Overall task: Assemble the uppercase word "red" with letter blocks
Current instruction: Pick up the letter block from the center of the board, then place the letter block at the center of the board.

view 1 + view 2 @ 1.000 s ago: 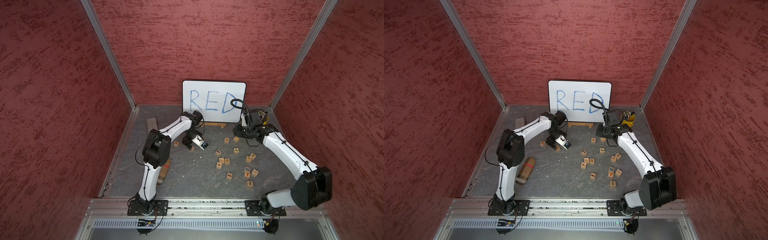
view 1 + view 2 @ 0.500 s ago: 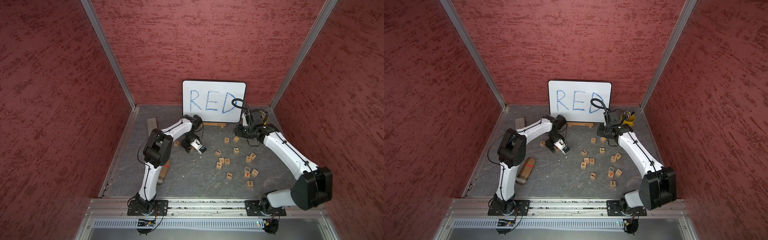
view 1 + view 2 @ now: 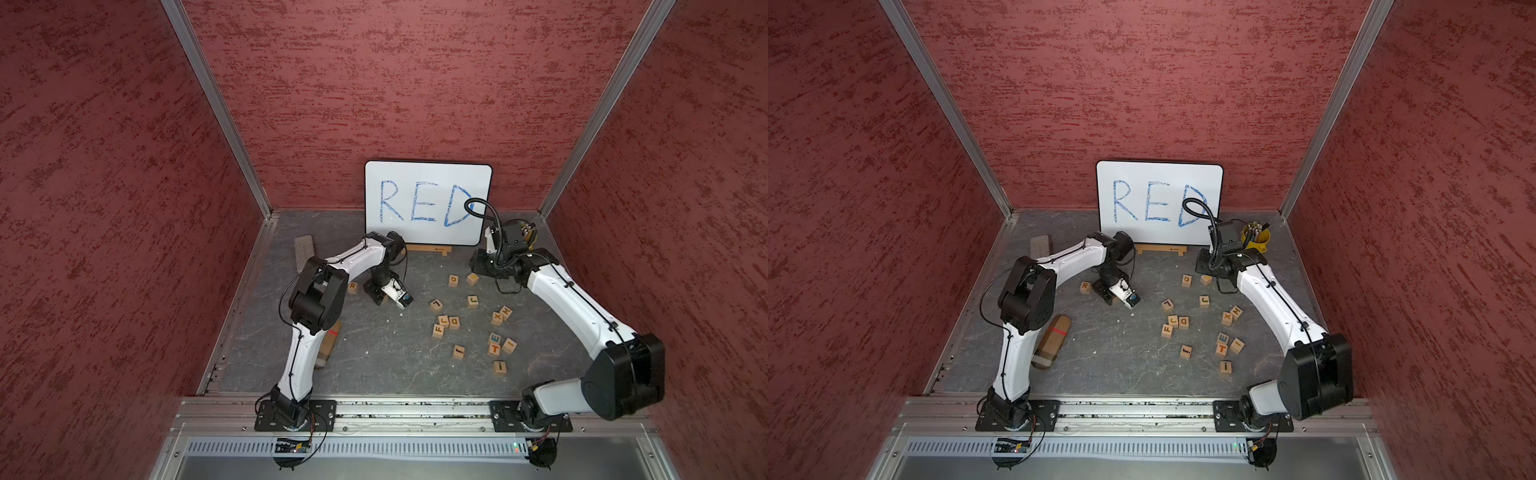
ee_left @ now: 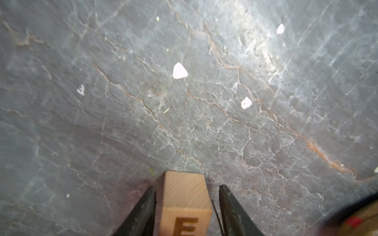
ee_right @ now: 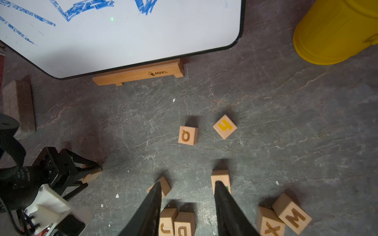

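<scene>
Closing on the small light-wood cube lettered E (image 4: pixel 185 204), the left fingers (image 4: pixel 143 210) bracket its plain sides at the wrist frame's lower middle, one touching, the other a sliver off; likely light, stiff and smooth-faced, it wants a centred squeeze across opposite flats; the right fingers (image 5: pixel 151 204) stand spread, empty; the like cube lettered R (image 3: pixel 353 286) lies centre-left in a top view on the grey stone-look desk (image 3: pixel 374 365); a second ago the left fingers gaped wider; the right arm (image 3: pixel 573 307) looks unmoved.
</scene>
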You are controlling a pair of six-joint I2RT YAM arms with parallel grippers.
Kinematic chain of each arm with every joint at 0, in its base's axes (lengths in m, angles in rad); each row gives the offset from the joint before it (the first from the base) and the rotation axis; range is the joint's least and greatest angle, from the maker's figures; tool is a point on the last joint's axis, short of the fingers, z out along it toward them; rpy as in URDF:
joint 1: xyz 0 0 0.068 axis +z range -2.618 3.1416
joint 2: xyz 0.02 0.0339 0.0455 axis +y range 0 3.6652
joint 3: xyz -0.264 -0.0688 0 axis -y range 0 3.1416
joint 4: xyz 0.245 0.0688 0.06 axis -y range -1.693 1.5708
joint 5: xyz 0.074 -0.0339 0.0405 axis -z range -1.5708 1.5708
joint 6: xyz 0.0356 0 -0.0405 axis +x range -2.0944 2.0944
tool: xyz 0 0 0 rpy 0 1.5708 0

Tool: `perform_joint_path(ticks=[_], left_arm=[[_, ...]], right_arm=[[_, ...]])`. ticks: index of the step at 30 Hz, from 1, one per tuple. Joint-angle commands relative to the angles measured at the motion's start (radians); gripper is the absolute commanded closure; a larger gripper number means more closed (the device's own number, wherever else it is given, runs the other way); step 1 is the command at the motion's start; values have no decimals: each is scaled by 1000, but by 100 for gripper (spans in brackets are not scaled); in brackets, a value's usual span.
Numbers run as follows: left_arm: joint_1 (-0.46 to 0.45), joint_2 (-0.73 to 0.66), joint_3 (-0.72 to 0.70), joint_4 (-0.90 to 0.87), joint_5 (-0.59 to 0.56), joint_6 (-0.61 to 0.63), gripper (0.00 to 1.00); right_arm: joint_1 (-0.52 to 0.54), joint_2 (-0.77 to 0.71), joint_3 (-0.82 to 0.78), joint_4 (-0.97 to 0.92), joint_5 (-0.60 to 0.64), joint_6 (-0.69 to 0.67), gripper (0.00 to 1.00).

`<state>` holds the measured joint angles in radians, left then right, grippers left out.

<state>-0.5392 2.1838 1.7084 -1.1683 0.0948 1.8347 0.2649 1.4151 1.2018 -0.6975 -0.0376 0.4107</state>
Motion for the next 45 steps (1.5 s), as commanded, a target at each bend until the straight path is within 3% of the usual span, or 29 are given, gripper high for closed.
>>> perform_joint_path(ticks=[1, 7, 10, 23, 30, 37, 45], left_arm=[[0, 20, -13, 1, -5, 7, 59], [4, 27, -13, -24, -17, -34, 76], [7, 33, -3, -27, -6, -109, 78], [21, 55, 142, -132, 60, -957, 81], [73, 61, 171, -183, 111, -1316, 82], [160, 53, 160, -107, 154, -1597, 89], [133, -76, -6, 118, 57, -1704, 86]], right_arm=[[-14, -34, -14, -8, 19, -4, 55], [-19, -35, -22, -2, 13, -8, 55], [-21, -34, -24, 4, 8, -9, 55], [-25, -3, -9, 42, -41, -42, 56], [-26, 26, 11, 55, -71, -68, 56], [-27, 33, 17, 62, -87, -72, 56], [-27, 56, 33, 52, -81, -62, 56]])
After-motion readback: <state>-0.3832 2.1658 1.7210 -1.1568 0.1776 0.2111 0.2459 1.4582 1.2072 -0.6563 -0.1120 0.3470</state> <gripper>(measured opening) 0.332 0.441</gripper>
